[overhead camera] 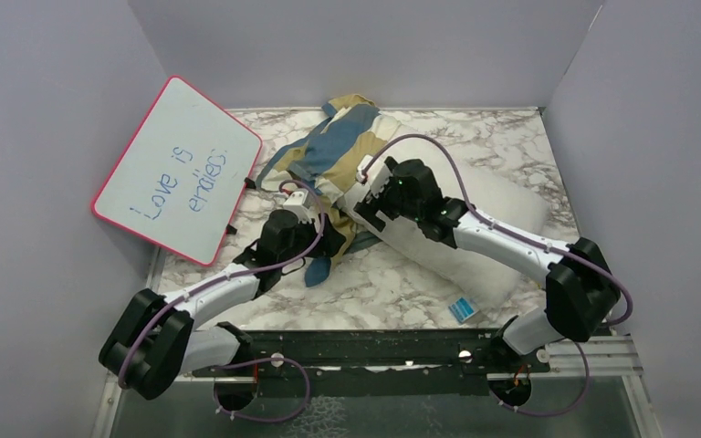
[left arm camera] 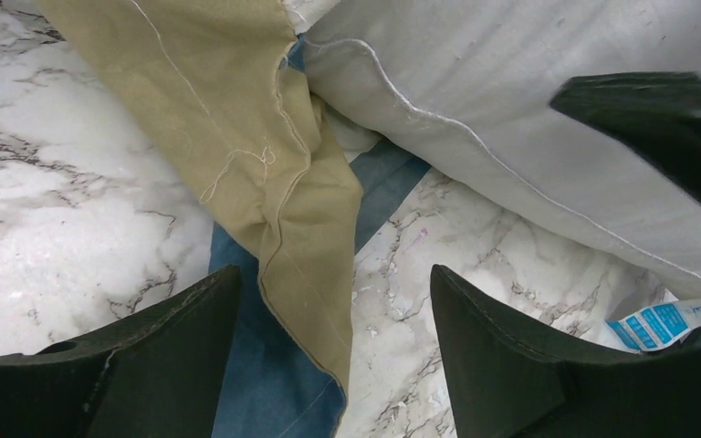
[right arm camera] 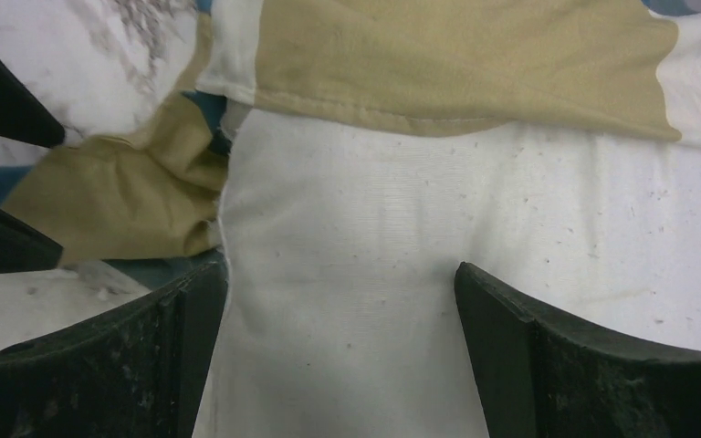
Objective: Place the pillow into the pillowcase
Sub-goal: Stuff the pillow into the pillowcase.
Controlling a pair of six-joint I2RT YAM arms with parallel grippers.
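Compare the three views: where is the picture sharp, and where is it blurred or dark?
Top view: even light, no harsh glare, whiteboard writing readable. Left wrist view: pillowcase stitching crisp, left fingers dark and slightly soft. Right wrist view: pillow weave sharp, right fingers nearly black, little detail.

white pillow (right arm camera: 374,210) beneath wide-spread right pincer (right arm camera: 338,274), tan pillowcase (right arm camera: 456,64) hem overlapping it

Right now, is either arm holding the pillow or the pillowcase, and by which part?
Nothing is held. The left fingers stand open, the pillowcase edge loose between them; the right fingers stand open over the pillow, not pinching it.
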